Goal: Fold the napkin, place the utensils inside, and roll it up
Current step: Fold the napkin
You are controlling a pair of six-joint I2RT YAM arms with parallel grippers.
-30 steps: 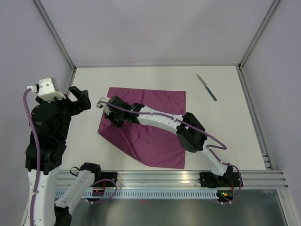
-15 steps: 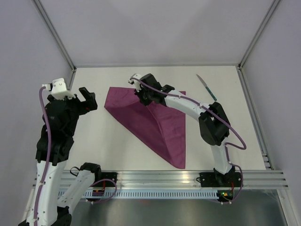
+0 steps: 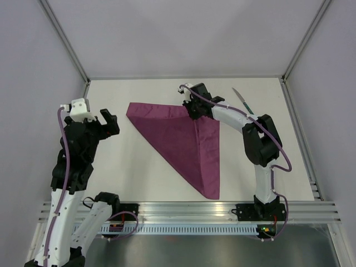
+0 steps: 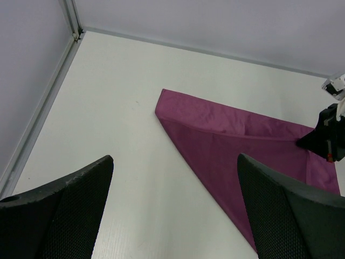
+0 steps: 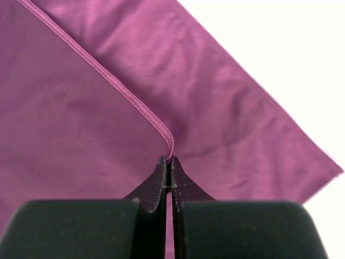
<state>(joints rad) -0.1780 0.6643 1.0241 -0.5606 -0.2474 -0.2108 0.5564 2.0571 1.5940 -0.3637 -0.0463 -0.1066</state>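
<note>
The plum-purple napkin (image 3: 183, 139) lies on the table folded into a rough triangle, its point near the front. My right gripper (image 3: 192, 109) is shut on a hemmed corner of the napkin (image 5: 168, 145) and holds it over the cloth's far edge, short of the far right corner. The napkin also shows in the left wrist view (image 4: 242, 140). One utensil, a slender silvery knife with a teal handle (image 3: 243, 103), lies at the far right, apart from the cloth. My left gripper (image 3: 105, 119) is open and empty, raised left of the napkin.
Aluminium frame posts and purple-grey walls bound the white table (image 3: 139, 167) at back and sides. A metal rail (image 3: 222, 208) runs along the near edge by the arm bases.
My right gripper has carried the napkin corner from the left side across to the far right, folding the cloth into a triangle. My left arm has shifted slightly right and lower.
</note>
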